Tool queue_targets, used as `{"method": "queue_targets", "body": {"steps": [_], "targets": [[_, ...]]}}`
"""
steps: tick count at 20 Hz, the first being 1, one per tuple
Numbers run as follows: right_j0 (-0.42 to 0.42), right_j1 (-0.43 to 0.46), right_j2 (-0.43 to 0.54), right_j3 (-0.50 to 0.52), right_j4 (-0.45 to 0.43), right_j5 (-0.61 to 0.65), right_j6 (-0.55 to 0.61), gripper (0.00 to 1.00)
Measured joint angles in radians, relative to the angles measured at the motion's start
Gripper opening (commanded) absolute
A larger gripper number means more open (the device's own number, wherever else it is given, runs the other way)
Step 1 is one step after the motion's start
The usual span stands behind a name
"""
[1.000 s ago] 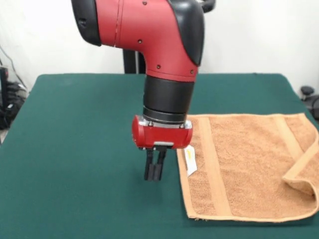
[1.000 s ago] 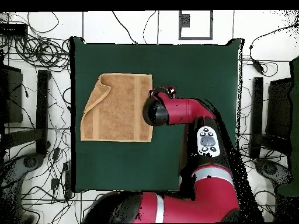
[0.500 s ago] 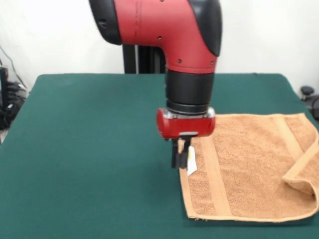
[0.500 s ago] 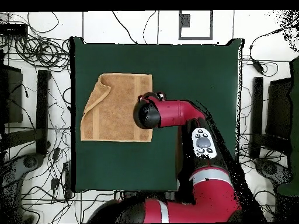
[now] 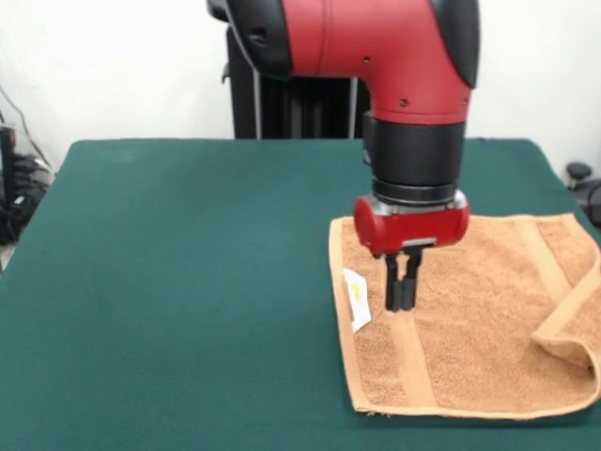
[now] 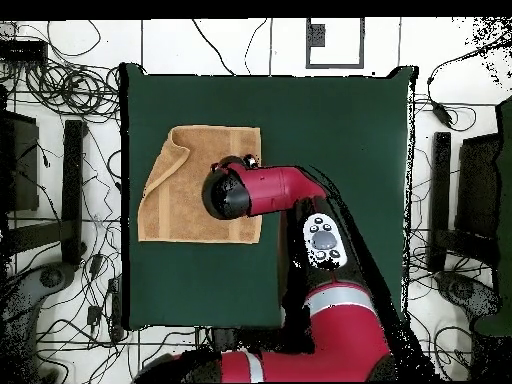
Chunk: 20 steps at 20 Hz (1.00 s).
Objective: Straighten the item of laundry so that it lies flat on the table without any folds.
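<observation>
Right now I have the pincer [image 5: 402, 299] hanging over the towel [image 5: 470, 319], its two dark fingers drawn together with nothing between them, tips just above or perhaps brushing the woven band [image 5: 413, 352] near the towel's left end in the front view; I cannot tell for certain whether they touch the cloth. Just beside the fingers, toward the towel's edge, lies the small white tag [image 5: 357, 299]. Out from there, most of the towel lies flat on the tabletop [image 5: 169, 282], toward its right side in the front view, but the corner nearest the camera on that right side is turned over [image 5: 568, 324], showing the second band doubled back on itself. From overhead the same fold [image 6: 165, 168] appears at the towel's upper left, with the arm [image 6: 270, 190] reaching across the cloth. I judge the job mostly done, with that one flap left to undo, and the step in hand is travelling across the towel toward it. My next move calls for spreading the fingers, lowering onto the loose edge of the flap, pinching only the upper layer, and drawing it outward toward the tabletop's edge without dragging the whole towel along.
</observation>
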Motion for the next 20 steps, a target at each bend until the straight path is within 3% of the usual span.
{"method": "queue_targets", "body": {"steps": [20], "targets": [[0.001, 0.093, 0.048, -0.003, 0.0, 0.016, 0.0, 0.0]]}}
